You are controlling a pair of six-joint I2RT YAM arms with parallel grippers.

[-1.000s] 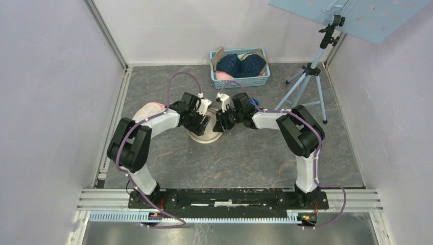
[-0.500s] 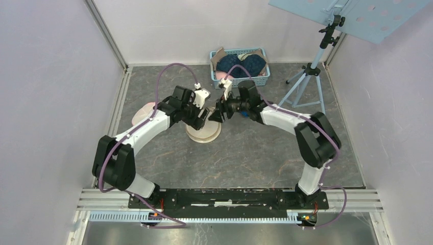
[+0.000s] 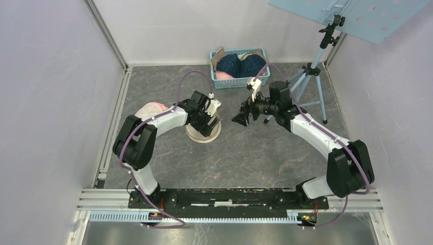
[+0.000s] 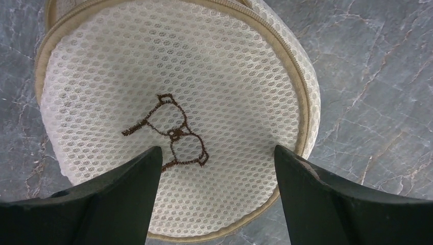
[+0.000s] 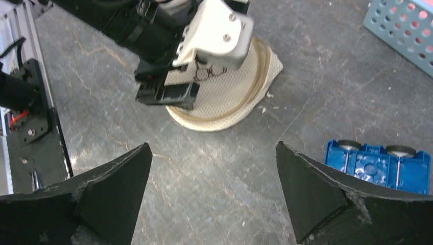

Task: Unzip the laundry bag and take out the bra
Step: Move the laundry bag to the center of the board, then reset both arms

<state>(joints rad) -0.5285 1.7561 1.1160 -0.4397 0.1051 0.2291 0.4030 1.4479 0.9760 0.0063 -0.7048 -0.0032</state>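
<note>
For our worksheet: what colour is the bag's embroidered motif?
Brown motif on cream bag; left wrist view.

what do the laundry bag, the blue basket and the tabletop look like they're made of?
Laundry bag: cream honeycomb mesh fabric, matte and soft-looking, with tan woven trim at the edge and a brown stitched motif.
Blue basket: likely moulded plastic, judging by the uniform colour and regular perforated walls.
Tabletop: grey marble pattern with pale veins, low sheen. It is probably a printed mat or laminate rather than stone, but I cannot tell.
</note>
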